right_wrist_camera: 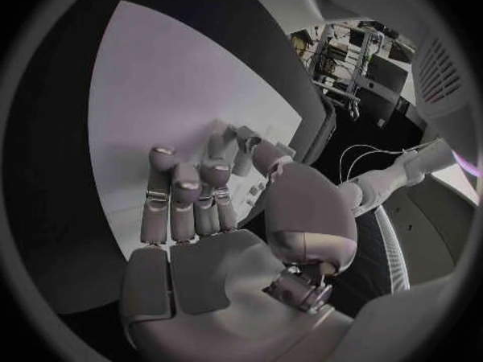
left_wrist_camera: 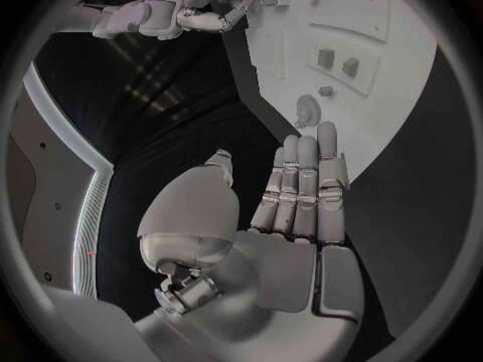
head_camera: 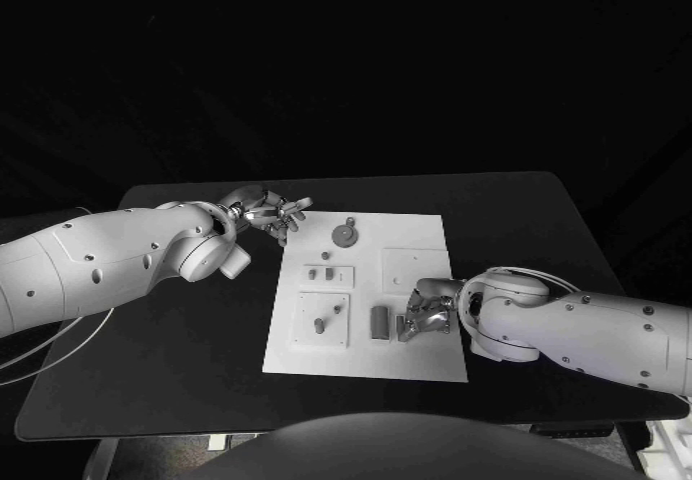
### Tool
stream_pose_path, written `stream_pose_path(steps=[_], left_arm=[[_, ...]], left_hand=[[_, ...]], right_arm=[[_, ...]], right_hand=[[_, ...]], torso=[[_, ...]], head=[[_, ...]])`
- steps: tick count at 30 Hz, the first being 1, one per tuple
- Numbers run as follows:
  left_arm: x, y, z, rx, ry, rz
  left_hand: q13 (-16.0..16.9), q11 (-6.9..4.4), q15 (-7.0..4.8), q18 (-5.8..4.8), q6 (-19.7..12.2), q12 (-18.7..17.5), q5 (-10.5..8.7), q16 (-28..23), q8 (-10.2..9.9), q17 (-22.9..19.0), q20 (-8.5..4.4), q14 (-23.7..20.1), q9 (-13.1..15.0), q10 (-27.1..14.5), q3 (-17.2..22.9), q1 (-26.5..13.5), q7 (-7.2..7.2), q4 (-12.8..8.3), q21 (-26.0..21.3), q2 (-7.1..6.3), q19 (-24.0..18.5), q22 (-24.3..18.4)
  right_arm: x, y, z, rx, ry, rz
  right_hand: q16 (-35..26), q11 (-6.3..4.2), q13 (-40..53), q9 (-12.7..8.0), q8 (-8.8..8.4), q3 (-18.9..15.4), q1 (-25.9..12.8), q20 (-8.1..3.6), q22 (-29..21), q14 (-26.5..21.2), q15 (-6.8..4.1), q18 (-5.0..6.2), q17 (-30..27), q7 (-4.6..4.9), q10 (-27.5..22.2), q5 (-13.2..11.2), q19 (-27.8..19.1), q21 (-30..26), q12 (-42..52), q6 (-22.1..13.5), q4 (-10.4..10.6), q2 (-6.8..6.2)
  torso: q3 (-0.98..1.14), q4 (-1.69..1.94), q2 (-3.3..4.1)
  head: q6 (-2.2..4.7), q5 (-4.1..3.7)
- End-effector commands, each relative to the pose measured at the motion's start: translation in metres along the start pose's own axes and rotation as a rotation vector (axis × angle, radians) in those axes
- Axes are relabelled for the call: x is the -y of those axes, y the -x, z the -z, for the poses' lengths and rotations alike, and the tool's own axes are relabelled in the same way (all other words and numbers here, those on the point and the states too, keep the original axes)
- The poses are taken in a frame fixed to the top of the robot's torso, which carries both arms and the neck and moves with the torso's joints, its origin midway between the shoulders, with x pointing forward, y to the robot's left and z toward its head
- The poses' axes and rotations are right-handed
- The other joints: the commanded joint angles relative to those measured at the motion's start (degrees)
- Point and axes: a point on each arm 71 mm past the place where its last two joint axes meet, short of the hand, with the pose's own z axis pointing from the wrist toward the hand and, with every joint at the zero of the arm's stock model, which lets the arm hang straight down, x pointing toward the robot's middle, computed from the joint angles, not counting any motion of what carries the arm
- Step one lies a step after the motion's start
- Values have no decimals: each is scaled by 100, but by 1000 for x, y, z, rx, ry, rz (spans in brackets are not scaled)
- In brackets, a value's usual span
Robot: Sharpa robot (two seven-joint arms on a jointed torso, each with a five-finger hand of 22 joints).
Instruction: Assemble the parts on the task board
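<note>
The task board [head_camera: 418,360] lies flat in the middle of the black surface [head_camera: 173,370], its long side running away from the robot.

Nearest, the right hand [head_camera: 427,316] sits over the board's near right part, just beside a small upright grey part [head_camera: 379,322]. In the head view its fingers point toward that part and look curled downward. In the right wrist view the fingers [right_wrist_camera: 186,193] lie close together and bent over the white plate. Whether anything is pinched under them cannot be told.

To the left of that part is a raised square plate [head_camera: 322,319] carrying a short peg and a smaller piece. Beyond it, a smaller plate [head_camera: 329,274] holds two little blocks. Further right is a plain square recess [head_camera: 414,262].

Farthest, a round disc part [head_camera: 345,235] lies near the board's far left corner. The left hand [head_camera: 271,214] is off the board at that corner, near the disc but apart from it. In the left wrist view its fingers [left_wrist_camera: 302,185] are extended side by side, with nothing in the palm.
</note>
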Motion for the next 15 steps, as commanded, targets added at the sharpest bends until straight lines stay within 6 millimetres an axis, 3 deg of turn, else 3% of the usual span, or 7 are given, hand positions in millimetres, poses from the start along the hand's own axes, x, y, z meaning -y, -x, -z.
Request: stream_pose_path(steps=[1,15], left_arm=[[2,-2,0,-16,-7,-2],[1,-2,0,-20,-4,-5]], left_hand=[[-10,-10,12,240,10,25,-28,16,40,5,-34,-44,-9,-42,21,-12,40,4,-22,-15,-15,6],[-11,-9,12,239,8,26,-29,16,42,5,-34,-45,-10,-44,17,-14,41,4,-24,-18,-16,8]], right_arm=[[2,-1,-1,3,-17,43],[3,-2,-3,2,-30,63]], right_hand=[[21,-12,10,9,39,4,-50,1,-8,44,4,86,-6,6,30,-29,36,-10,-16,48,47,-9],[23,-15,13,13,41,14,-40,-5,-7,48,5,86,-6,3,34,-29,39,-8,-15,52,63,-12]], torso=[[-1,0,-2],[-1,0,5]], head=[[0,1],[0,2]])
